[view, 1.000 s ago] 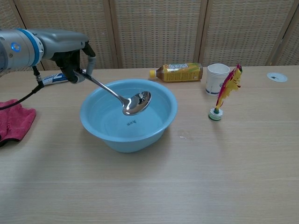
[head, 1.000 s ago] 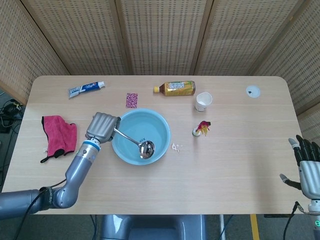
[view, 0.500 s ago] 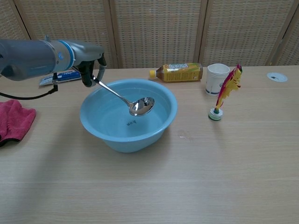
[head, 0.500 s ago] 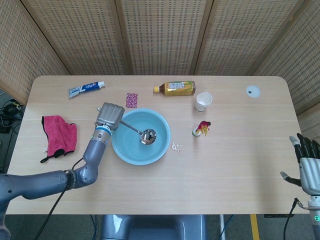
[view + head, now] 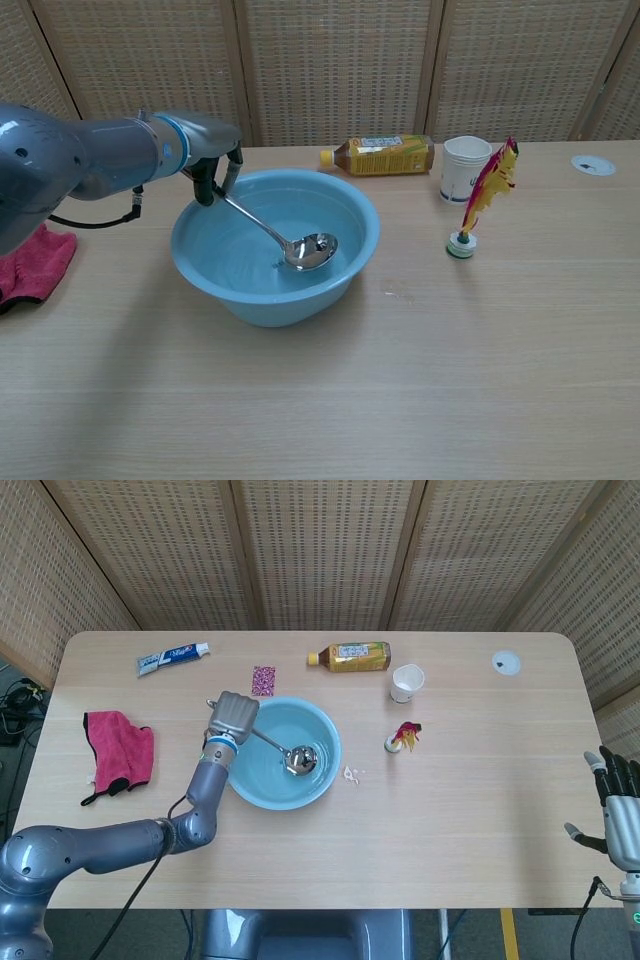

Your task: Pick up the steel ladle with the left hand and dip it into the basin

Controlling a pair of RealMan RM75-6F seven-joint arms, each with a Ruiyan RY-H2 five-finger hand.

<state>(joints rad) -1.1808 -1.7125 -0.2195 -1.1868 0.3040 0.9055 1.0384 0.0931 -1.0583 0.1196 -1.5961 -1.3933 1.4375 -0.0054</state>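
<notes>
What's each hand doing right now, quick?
Left hand: holding the steel ladle by its handle, bowl down in the basin.
Right hand: open, holding nothing.

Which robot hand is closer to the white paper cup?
The left. The left hand holds the ladle at the blue bowl, left of the cup. The right hand waits off the table's right edge.

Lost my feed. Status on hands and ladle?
Left hand grips ladle handle. Ladle bowl down inside basin. Right hand open, off to the side. Nothing in the way.
</notes>
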